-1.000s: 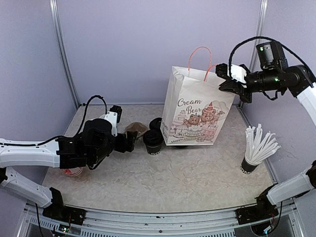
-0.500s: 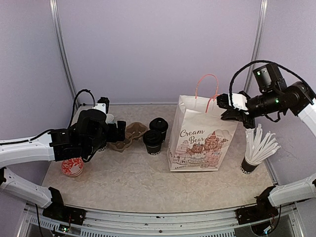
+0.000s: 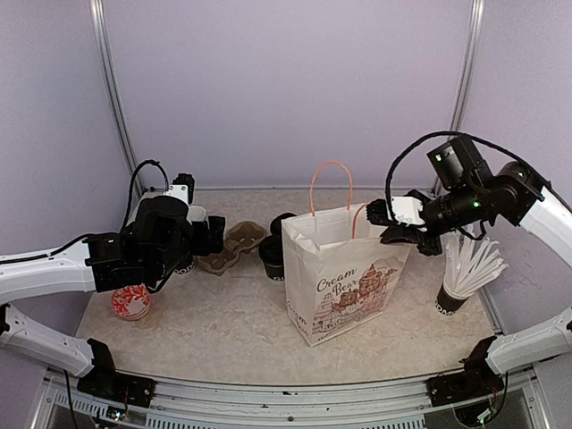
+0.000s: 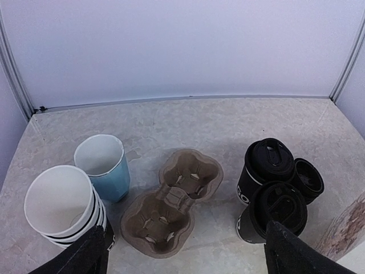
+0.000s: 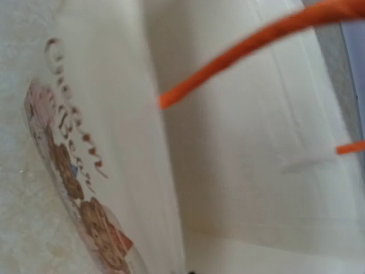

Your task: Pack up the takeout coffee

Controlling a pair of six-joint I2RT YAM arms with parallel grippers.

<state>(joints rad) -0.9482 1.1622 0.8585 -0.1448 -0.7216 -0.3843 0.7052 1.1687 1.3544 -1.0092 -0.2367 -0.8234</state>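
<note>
i had the right gripper (image 3: 396, 223) shut tight on the top right edge of the paper bag (image 3: 344, 290), holding it tilted at the middle of the table (image 3: 223, 331) with its mouth open. i could not tell whether the pinch was on the rim or on the orange handle, since that wrist camera showed the bag's printed front, pale inside and orange handle only close and blurred. the takeout coffee sat just left of the bag, toward the far side: the near cup (image 4: 278, 212) and the far cup (image 4: 267, 164), lids on and touching, with what looked like a third black lid just right of them. the left gripper (image 4: 188, 254) hung on their near side, jaws wide apart and holding nothing, with the pulp carrier (image 4: 174, 202) below it and the blue mug (image 4: 102, 168) further left. i judged this the staging step: bag up, no cup packed yet. next i would need to bring the open jaws round the near cup below its lid, close gently so the paper wall didn't buckle, and lift it upright, into the carrier or over the bag's mouth.
</note>
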